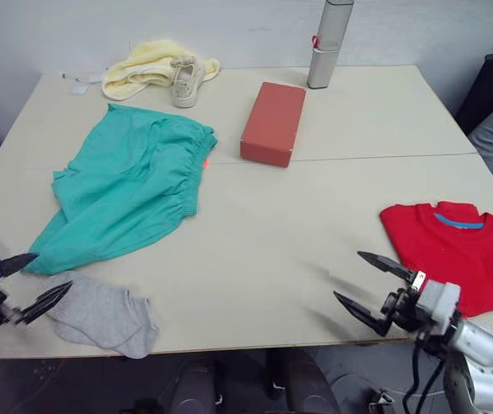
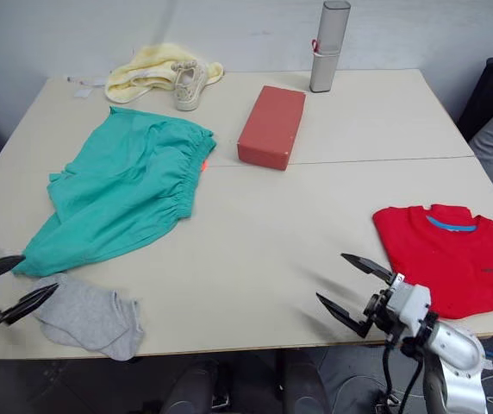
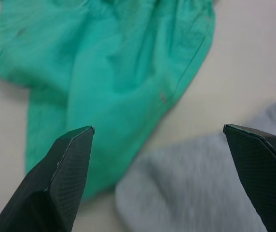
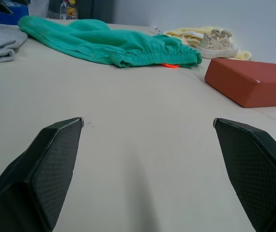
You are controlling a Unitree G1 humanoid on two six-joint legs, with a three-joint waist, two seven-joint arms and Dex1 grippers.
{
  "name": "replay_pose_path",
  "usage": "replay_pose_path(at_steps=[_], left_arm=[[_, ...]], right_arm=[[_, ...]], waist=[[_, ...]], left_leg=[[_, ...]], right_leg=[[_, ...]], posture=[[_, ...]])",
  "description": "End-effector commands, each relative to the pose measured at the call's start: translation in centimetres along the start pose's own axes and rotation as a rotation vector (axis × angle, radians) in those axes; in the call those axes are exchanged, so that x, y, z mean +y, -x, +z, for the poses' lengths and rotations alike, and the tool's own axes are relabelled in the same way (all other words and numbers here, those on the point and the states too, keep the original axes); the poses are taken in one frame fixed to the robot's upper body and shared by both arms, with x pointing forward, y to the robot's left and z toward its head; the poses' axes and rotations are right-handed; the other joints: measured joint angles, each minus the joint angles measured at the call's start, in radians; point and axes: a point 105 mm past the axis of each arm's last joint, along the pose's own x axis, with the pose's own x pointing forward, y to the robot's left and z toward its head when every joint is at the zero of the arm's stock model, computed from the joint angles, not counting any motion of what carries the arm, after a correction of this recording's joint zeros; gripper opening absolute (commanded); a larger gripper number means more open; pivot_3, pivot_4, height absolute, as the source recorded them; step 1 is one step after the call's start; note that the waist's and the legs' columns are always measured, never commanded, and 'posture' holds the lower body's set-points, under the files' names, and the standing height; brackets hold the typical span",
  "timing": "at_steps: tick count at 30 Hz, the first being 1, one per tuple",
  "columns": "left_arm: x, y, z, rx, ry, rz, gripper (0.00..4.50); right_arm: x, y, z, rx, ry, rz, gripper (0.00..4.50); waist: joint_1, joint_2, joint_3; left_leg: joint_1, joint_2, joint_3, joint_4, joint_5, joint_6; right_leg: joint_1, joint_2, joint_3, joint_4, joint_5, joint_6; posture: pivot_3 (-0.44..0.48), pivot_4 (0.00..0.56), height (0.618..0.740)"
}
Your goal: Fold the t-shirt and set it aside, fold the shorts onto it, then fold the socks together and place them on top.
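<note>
The red t-shirt (image 1: 458,250) lies folded at the table's right front edge, its blue neck band up. The teal shorts (image 1: 130,185) are spread flat on the left half of the table, with a bit of orange drawstring at the waistband. The grey socks (image 1: 104,315) lie at the left front edge, just below the shorts' leg. My left gripper (image 1: 33,280) hangs open just left of the socks, and the socks (image 3: 200,188) and shorts (image 3: 109,82) show between its fingers. My right gripper (image 1: 371,285) is open over bare table, left of the t-shirt.
A brick-red box (image 1: 272,122) sits mid-table toward the back. A pale yellow towel (image 1: 147,65) and a beige sneaker (image 1: 186,80) lie at the back left. A grey cylindrical bottle (image 1: 328,43) stands at the back edge. A dark chair (image 1: 492,86) stands at the right.
</note>
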Motion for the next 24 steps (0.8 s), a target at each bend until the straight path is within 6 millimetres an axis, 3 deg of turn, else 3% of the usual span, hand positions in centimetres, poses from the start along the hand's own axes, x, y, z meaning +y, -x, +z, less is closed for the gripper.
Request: replay_pose_path(at_steps=[1, 7, 8, 11, 22, 24], left_arm=[[0.1, -4.7, 2.0, 0.075, -0.041, -0.062, 4.50], [1.2, -9.4, 1.8, 0.249, -0.191, -0.086, 4.50], [1.3, -9.8, 1.9, 0.257, -0.194, -0.090, 4.31], [1.1, -11.1, 1.8, 0.281, -0.188, -0.132, 3.59], [-0.6, -13.2, 0.8, 0.302, -0.102, -0.268, 0.12], [-0.5, -13.4, 1.1, 0.272, -0.107, -0.272, 0.05]], right_arm=[[0.0, 0.5, 3.0, -0.059, 0.063, -0.014, 4.43], [0.7, 0.6, 3.6, -0.023, 0.064, -0.034, 4.43], [0.6, 0.5, 3.7, -0.022, 0.067, -0.046, 4.47], [0.3, -0.1, 4.4, -0.017, 0.073, -0.065, 4.50], [-1.1, -1.1, 5.2, 0.010, 0.085, -0.121, 4.50], [-1.3, -1.1, 5.2, 0.012, 0.087, -0.127, 4.50]], waist=[[0.004, 0.000, 0.000], [-0.006, -0.001, 0.000], [-0.007, -0.001, 0.000], [-0.004, -0.001, 0.000], [0.013, -0.002, 0.000], [0.018, -0.001, 0.000]], left_leg=[[0.000, 0.000, 0.000, 0.000, 0.000, 0.000], [0.002, 0.001, 0.003, -0.001, 0.006, -0.003], [0.002, 0.001, 0.005, -0.002, 0.006, -0.003], [0.003, 0.002, 0.006, -0.002, 0.006, -0.003], [0.006, 0.000, 0.006, -0.001, 0.007, 0.000], [0.006, 0.000, 0.006, 0.000, 0.007, 0.000]], right_leg=[[0.001, 0.000, 0.000, 0.000, 0.000, 0.000], [0.000, 0.004, 0.002, 0.001, 0.000, 0.001], [-0.001, 0.006, 0.002, 0.001, 0.000, 0.001], [-0.001, 0.007, 0.004, 0.001, 0.000, 0.001], [0.002, 0.005, 0.004, 0.003, 0.000, 0.001], [0.002, 0.005, 0.005, 0.004, 0.000, 0.001]], posture=[[0.000, 0.150, 0.740], [0.000, 0.150, 0.740], [0.000, 0.150, 0.740], [0.000, 0.150, 0.740], [0.000, 0.150, 0.740], [0.000, 0.150, 0.740]])
